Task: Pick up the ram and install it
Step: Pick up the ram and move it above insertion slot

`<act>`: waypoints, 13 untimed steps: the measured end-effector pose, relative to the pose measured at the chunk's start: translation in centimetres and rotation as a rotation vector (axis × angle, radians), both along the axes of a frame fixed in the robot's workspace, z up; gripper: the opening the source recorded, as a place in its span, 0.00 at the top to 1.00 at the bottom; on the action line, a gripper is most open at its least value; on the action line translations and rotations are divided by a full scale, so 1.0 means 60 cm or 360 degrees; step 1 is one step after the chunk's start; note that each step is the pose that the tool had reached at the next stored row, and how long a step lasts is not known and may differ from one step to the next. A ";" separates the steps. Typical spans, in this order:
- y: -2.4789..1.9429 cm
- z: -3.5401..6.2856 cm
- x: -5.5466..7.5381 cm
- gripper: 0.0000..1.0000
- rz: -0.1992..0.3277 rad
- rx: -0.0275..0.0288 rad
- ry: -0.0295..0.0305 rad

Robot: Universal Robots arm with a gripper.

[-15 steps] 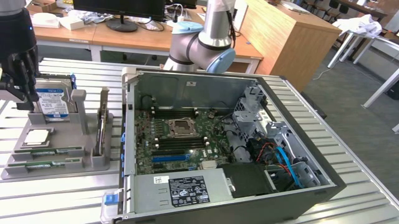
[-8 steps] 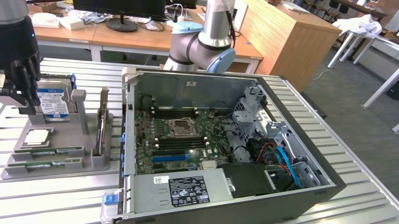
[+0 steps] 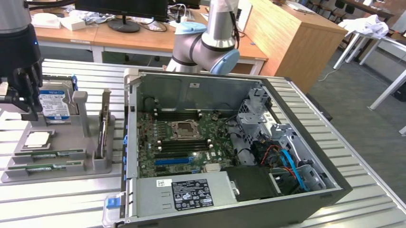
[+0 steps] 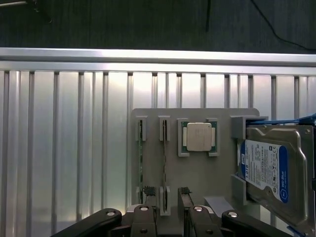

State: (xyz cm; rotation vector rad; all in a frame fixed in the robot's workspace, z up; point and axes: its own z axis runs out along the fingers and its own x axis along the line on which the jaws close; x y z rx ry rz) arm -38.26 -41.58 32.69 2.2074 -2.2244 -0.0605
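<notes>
Two ram sticks, thin green strips with pale labels, rest in slots of the grey holder (image 3: 89,164) at the exterior view's left: one ram (image 3: 49,155) behind, the other ram (image 3: 44,167) in front. In the wrist view they appear edge-on, one ram (image 4: 140,158) beside the other ram (image 4: 164,153). My black gripper (image 3: 20,110) hangs open above the holder's far end, holding nothing. Its fingers (image 4: 148,200) straddle the line of the second stick, well above it, the gripper (image 4: 167,197) being apart from both.
The holder also carries a square silver processor chip (image 4: 199,137) and a hard drive (image 4: 266,170) with a blue-and-white label. An open computer case (image 3: 317,156) lies in the middle of the slatted metal table (image 3: 63,199), its motherboard (image 3: 184,142) exposed with dark memory slots (image 3: 180,114).
</notes>
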 end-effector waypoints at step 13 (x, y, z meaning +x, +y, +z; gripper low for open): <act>0.0000 -0.026 0.000 0.69 0.0000 0.00001 -0.00031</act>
